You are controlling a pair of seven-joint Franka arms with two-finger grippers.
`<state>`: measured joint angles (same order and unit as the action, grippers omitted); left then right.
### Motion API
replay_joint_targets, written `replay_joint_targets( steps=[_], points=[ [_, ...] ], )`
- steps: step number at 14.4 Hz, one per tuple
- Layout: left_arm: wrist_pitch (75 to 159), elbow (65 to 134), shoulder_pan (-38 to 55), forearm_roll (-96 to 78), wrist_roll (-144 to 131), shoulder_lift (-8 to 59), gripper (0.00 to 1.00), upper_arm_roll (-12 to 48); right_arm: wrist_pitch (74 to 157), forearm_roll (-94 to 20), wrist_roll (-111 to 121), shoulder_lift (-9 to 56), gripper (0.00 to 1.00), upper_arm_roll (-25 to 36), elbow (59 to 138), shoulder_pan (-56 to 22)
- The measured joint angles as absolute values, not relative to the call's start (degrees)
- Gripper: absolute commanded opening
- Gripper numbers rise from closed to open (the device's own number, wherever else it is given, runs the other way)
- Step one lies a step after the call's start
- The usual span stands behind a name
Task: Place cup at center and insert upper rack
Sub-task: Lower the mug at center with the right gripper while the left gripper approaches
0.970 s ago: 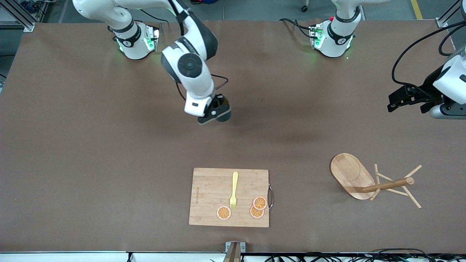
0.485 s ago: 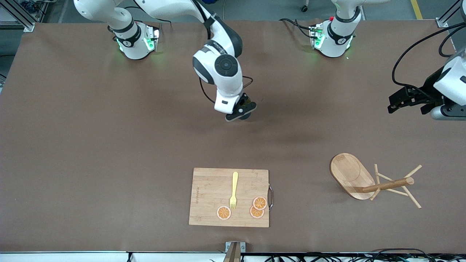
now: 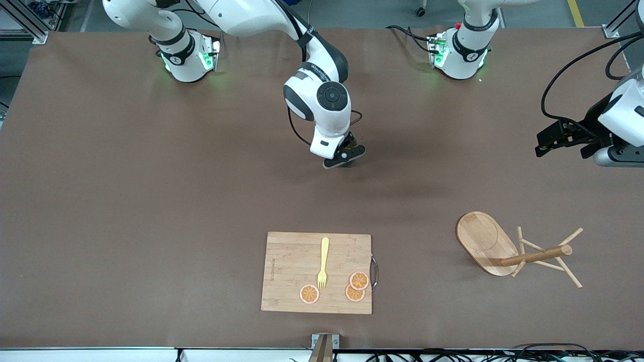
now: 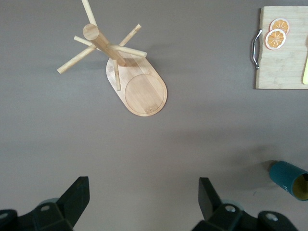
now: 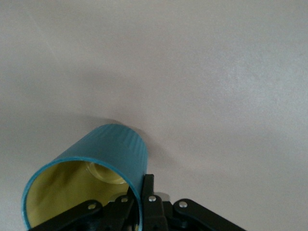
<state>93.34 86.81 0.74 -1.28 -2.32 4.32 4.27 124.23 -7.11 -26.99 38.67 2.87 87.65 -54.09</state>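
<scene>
Nearest, the cutting board (image 3: 316, 272) sits at 6 o'clock on the table, and the upper rack (image 3: 508, 250) stands upright on its base at 3 o'clock from it. At 12 o'clock from the board, the cup (image 5: 96, 168) is pinched by its rim wall in the clenched right gripper (image 3: 344, 157), low over the table's middle, presumably for set-down. The left gripper (image 4: 143, 184) is held spread wide and empty above the rack, waiting.

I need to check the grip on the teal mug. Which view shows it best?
The right wrist view: the teal mug with a yellow inside fills it, rim pinched in the right gripper. The left wrist view shows it small at the edge; the front view hides it.
</scene>
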Motion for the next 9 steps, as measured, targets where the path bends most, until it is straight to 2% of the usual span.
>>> replay_joint_targets(
  steps=[4, 6, 7, 8, 9],
  points=[
    [93.32, 86.84, 0.99, -1.28, -2.32, 4.32, 1.00, 4.78, 124.18, -7.09, -28.77, 39.65, 0.01, 2.87, 87.48, -54.95],
    [93.25, 87.03, 1.05, -1.28, -2.33, 4.31, 1.00, 5.69, 124.18, -7.00, -28.86, 40.27, 0.05, 2.90, 87.10, -55.31],
    [93.23, 87.33, 1.11, -1.28, -2.44, 4.32, 1.00, 6.64, 124.18, -6.76, -28.88, 40.68, 0.17, 2.92, 86.68, -55.40],
    [93.23, 87.67, 1.19, -1.28, -2.83, 4.32, 1.00, 7.66, 123.94, -6.62, -28.88, 40.88, 0.99, 2.93, 86.25, -55.42],
    [93.23, 88.00, 1.31, -1.28, -3.41, 4.32, 1.00, 8.50, 123.93, -6.57, -28.88, 41.06, 1.00, 2.97, 86.02, -55.42]
  ],
)
